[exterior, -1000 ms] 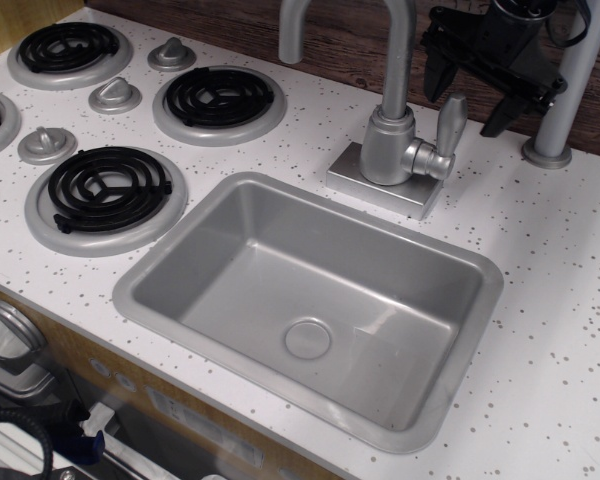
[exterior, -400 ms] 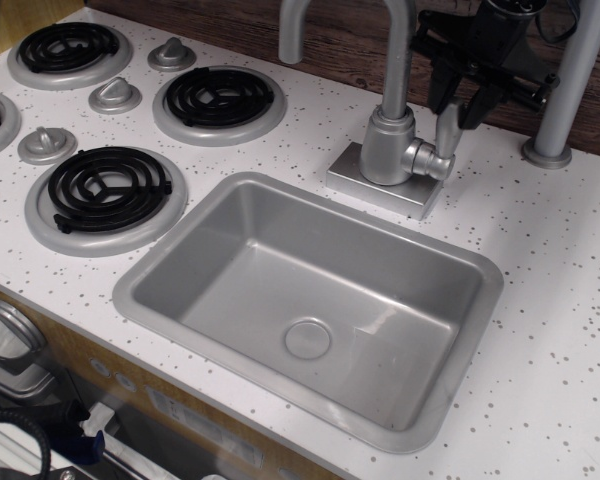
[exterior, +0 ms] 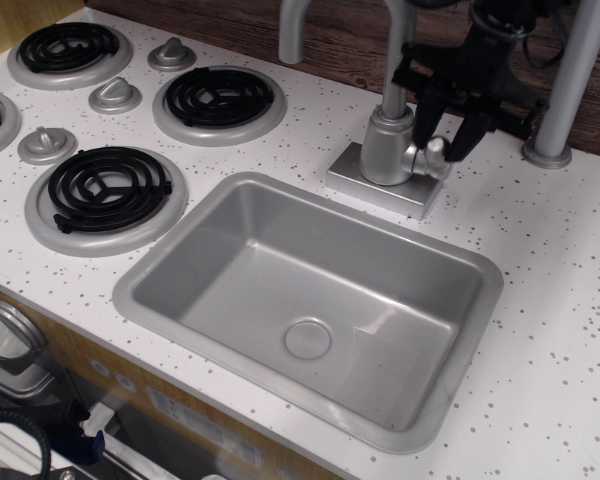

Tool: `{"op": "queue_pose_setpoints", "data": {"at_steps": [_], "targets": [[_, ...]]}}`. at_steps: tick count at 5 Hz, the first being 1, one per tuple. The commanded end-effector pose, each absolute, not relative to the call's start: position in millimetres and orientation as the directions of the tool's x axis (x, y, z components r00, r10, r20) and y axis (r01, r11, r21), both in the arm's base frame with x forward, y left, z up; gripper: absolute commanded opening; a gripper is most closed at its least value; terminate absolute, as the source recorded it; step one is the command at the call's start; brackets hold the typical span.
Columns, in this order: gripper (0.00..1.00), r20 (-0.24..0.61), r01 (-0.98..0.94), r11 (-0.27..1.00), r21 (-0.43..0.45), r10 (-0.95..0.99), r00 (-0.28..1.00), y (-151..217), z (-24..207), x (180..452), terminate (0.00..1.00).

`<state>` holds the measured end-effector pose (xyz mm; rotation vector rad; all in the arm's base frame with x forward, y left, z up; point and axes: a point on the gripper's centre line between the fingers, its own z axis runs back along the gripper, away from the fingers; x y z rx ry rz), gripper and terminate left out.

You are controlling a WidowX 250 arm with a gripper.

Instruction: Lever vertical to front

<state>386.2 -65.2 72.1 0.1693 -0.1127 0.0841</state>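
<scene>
— What's that surface made of, from where you stand?

— A white counter (exterior: pixel 540 300) speckled with dark flecks, smooth and matte. Set into it is a rectangular sink (exterior: pixel 230 215) of dull silver-grey plastic with rounded corners and a round drain (exterior: pixel 308 338) in its floor. To the left are coiled black burners (exterior: pixel 108 186) in silver rings, with little conical knobs (exterior: pixel 46 143) between them.

— And the lever?

— The lever (exterior: pixel 442 135) stands behind the sink's far edge, on a short round stub (exterior: pixel 429 158) sticking out of the right side of the faucet base (exterior: pixel 388 148). Its silver paddle shows, tipped forward, between the black fingers (exterior: pixel 425 110) of the gripper (exterior: pixel 447 128).

— Are they gripping it?

— One finger sits on each side of the paddle, close against it, but I can't tell whether they actually press on it.

— Much room around there?

— It's tight. The spout pipe (exterior: pixel 398 50) rises just left of the gripper, a grey post (exterior: pixel 568 85) stands just to the right, and a dark wood-grain wall (exterior: pixel 330 40) runs close behind. Toward the front, the open basin leaves space.

— Any writing?

— None I can read.
</scene>
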Motion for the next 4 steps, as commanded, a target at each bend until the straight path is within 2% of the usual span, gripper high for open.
{"op": "queue_pose_setpoints", "data": {"at_steps": [1, 4], "targets": [[0.0, 0.159, -0.128, 0.988, 0.086, 0.114, 0.981, -65.4, 80.4, 382.6, 0.0], [0.0, 0.166, -0.118, 0.993, 0.029, 0.112, 0.98, -60.0, 64.9, 387.6, 0.0]]}}
